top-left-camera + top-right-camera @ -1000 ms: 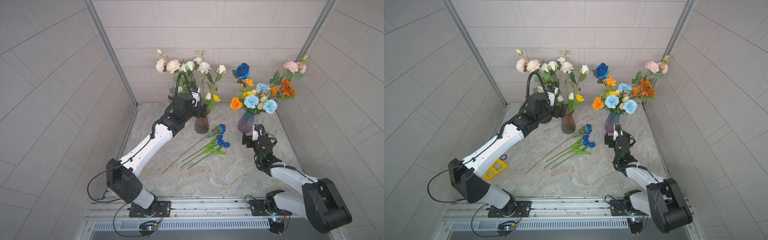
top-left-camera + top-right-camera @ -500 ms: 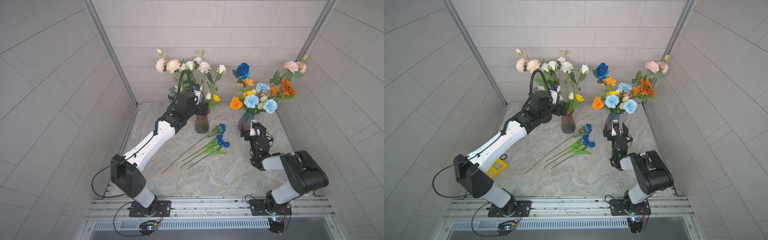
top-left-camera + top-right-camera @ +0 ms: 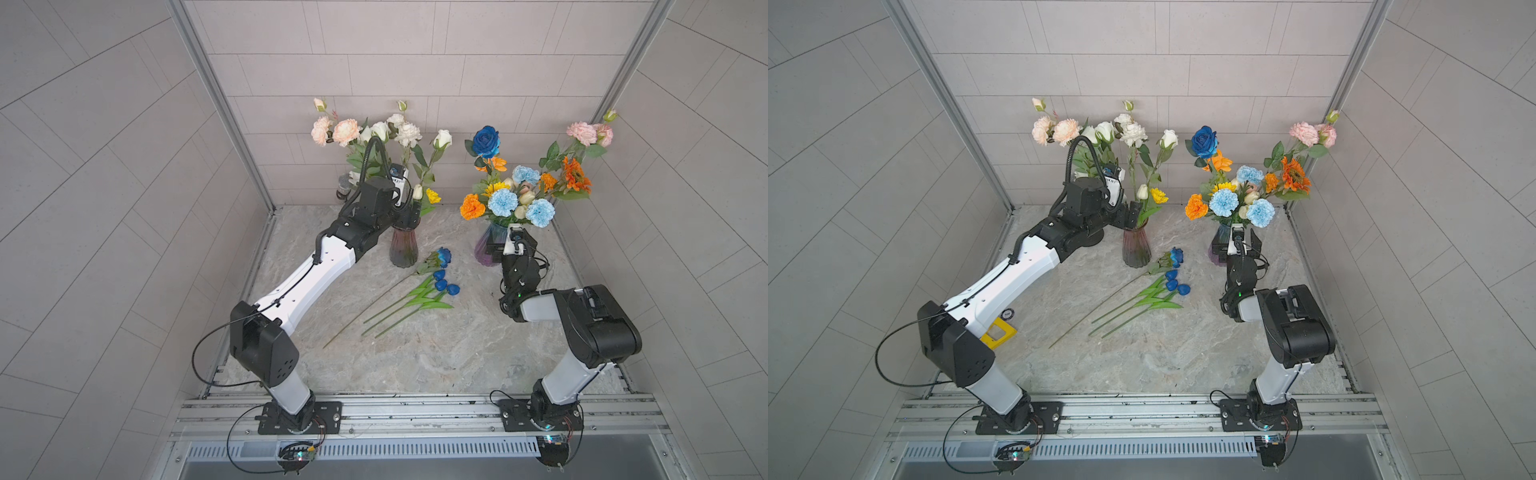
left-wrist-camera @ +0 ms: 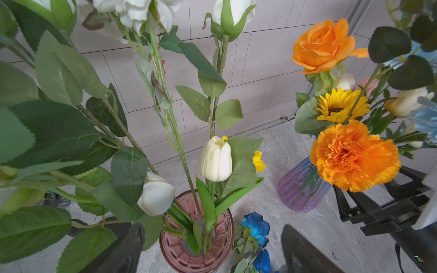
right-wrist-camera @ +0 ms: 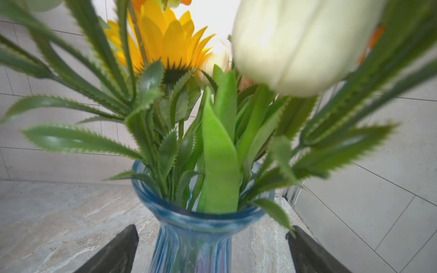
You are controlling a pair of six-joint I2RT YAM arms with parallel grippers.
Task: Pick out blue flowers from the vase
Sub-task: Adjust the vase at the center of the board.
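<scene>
Grey-tiled walls (image 3: 415,83) enclose a marbled surface (image 3: 415,365). At its middle lie one blue rose (image 3: 444,257) and three blue tulips (image 3: 441,285), stems toward the front-left corner. A deep blue rose (image 3: 485,141) and three pale blue carnations (image 3: 502,202) stand in the blue vase (image 3: 484,254) near the back edge, its neck between the wide-spread, empty jaws of the right gripper (image 5: 211,228). The left gripper (image 4: 210,236), likewise wide and empty, frames the mouth of the pink vase (image 3: 403,251).

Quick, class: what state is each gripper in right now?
Left gripper: open, holding nothing, by the red vase.
Right gripper: open, holding nothing, facing the blue vase.
</scene>
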